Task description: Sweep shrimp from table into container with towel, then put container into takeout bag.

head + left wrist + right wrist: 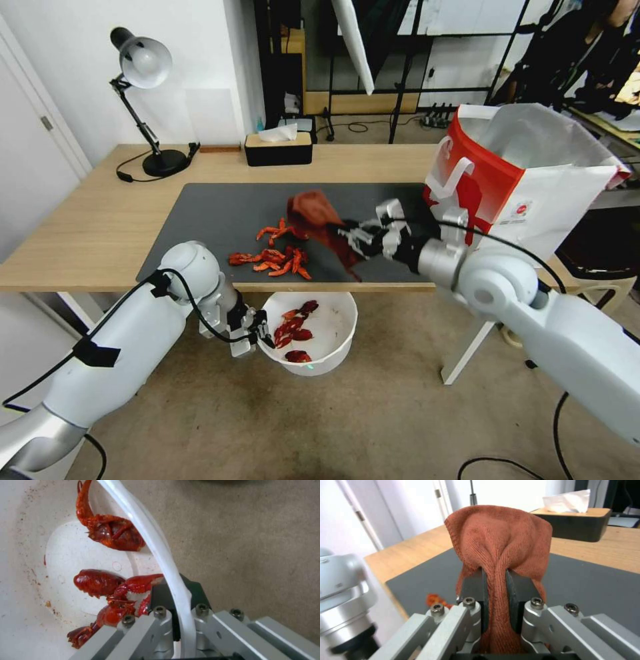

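Note:
Red-orange shrimp lie scattered on the dark grey mat near the front edge of the table. Just right of them hangs the rust-brown towel, lifted off the mat, with my right gripper shut on it; the right wrist view shows the towel pinched between the pads. Below the table's front edge my left gripper is shut on the rim of the white container, which holds several shrimp. The red and white takeout bag stands open at the table's right end.
A black tissue box and a desk lamp stand at the back of the table. The dark grey mat covers the table's middle. A white table leg is under the right side, and cables lie on the floor.

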`<state>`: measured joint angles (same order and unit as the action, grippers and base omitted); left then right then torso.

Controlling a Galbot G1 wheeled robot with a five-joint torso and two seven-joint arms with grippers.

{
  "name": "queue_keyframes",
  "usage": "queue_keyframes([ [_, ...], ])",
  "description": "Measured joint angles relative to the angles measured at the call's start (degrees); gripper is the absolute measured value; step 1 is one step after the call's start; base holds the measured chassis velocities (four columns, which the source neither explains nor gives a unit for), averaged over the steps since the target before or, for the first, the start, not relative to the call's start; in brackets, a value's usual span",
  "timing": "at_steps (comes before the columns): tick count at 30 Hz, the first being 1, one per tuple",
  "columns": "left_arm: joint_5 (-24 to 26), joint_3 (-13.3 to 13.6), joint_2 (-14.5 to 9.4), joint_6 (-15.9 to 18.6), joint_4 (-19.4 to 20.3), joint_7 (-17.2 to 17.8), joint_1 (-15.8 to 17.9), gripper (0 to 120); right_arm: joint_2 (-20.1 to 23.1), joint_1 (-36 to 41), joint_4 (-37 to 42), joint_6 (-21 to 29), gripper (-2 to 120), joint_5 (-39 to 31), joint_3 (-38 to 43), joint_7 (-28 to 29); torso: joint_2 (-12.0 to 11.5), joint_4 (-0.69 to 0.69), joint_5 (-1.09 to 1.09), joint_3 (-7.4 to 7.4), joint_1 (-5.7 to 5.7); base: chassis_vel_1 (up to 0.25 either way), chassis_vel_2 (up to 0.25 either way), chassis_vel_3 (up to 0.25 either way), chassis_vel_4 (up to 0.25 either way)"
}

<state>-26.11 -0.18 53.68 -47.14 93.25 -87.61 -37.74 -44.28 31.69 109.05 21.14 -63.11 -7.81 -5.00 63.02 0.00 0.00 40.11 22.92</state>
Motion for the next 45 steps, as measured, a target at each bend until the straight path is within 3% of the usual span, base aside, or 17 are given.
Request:
queue_keyframes([
  [10,0.5,-1.1,-1.1,0.0,-0.8,0.0,-0.7,0,-7.2,-10.7,-12.0,-1.1,10,0.1,-6.1,1.2,0.0,0.0,-0.01,0.0,0.0,0.0,0.0,0.0,0.0],
  [19,0.8,-2.3,-2.1,0.0,-1.4,0.0,-1.3,0,-14.3,-20.9,-23.9,0.3,10,-0.1,-12.3,-1.5,0.0,0.01,-0.02,0.0,0.01,0.0,0.0,0.0,0.0],
  [30,0.9,-2.9,-2.9,0.0,-2.5,0.0,-1.0,0,-18.3,-23.9,-33.2,1.9,10,2.3,-13.8,-6.1,0.0,0.0,-0.01,0.0,0.0,0.0,0.0,0.0,0.0],
  [35,0.8,-3.2,-2.9,0.0,-2.7,0.0,-1.0,0,-20.9,-25.5,-40.6,1.9,10,4.9,-15.1,-11.3,0.0,0.0,0.0,-0.01,0.0,0.0,0.0,0.0,0.0],
  [45,1.0,-4.4,-3.5,0.0,-2.5,0.0,-1.8,0,-23.6,-26.7,-46.1,2.1,10,7.8,-17.9,-12.9,0.0,0.01,-0.01,0.0,0.0,0.0,0.0,0.0,0.0],
])
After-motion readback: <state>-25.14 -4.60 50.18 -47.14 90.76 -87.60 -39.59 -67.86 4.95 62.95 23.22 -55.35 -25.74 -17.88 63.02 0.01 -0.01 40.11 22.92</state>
